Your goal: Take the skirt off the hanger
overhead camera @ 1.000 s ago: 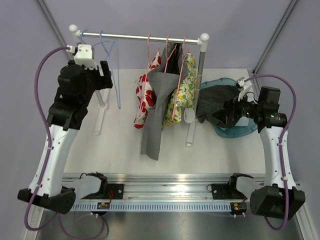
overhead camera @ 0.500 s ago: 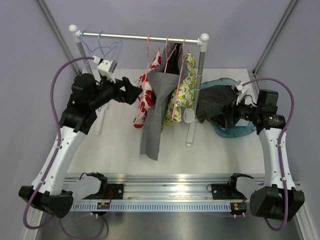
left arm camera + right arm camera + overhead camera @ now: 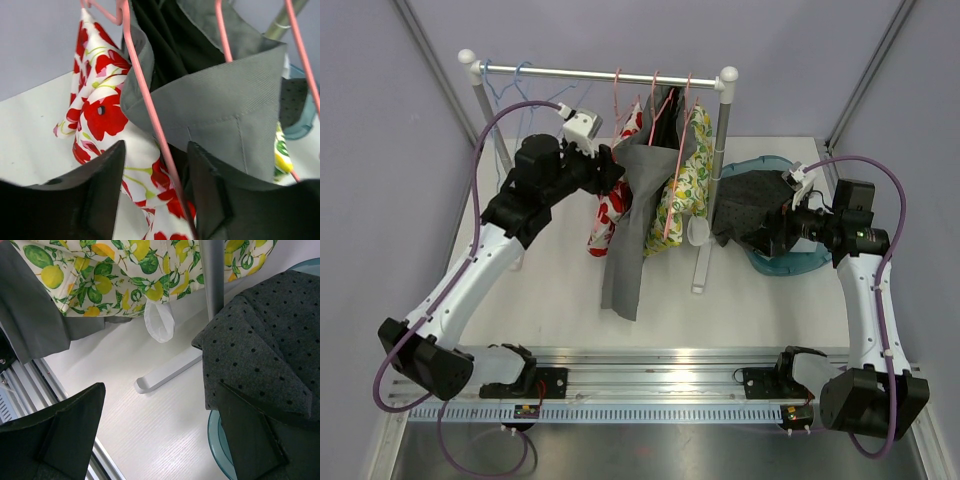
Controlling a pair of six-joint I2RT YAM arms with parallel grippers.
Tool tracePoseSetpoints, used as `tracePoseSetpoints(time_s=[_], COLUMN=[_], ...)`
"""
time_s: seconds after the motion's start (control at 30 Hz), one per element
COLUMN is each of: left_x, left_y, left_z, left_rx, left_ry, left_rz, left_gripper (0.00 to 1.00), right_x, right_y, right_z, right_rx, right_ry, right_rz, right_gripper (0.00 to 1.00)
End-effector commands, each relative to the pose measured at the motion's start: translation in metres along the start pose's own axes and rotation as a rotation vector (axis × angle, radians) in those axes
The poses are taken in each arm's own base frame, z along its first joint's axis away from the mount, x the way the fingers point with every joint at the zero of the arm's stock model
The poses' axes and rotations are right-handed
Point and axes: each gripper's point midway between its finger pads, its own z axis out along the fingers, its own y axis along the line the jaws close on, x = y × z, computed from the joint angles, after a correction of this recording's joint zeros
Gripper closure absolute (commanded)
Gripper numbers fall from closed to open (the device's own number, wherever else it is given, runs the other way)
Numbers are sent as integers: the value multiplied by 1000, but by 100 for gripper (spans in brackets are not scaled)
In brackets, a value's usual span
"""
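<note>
Now at the reach-in step, nothing gripped yet. Left gripper up among the garments on the rail, fingers spread moderately, empty, straddling the slanted wire of a pink hanger. Grey skirt on the next hanger, on the right side of the gap; red-poppy garment just to the left, touching the grey (its hanger is the one being reached for). Skirt on its hanger near the middle of the rail, hem well down toward the table. Right gripper off at the right, over a teal basin, fingers wide apart and holding nothing, a dark dotted cloth lying against one of them. Next, by judgement: ease forward, close on the pink wire of the red-poppy garment's hanger, then draw the garment down and off the hanger's arm. Likely calls for care against dragging the hanger off the rail.
</note>
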Motion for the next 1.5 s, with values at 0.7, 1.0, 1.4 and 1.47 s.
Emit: tracePoseSetpoints(time_s=[0.7, 1.0, 1.4, 1.47], left_x=[-123, -99, -22, -21], left_y=[30, 30, -8, -14], left_z=[-53, -90, -172, -191], left_rx=[-364, -351, -184, -167], left_ry=[-336, -271, -202, -236], left_rz=[218, 140, -75, -114], left_gripper=[100, 100, 100, 100], right_x=[-9, -23, -103, -110], right_y=[6, 24, 155, 166], right_z=[-2, -27, -22, -4], right_rx=[-26, -6, -358, -380], right_ry=[-33, 5, -21, 19], right_rz=[-71, -192, -398, -398], right_gripper=[1, 1, 1, 0])
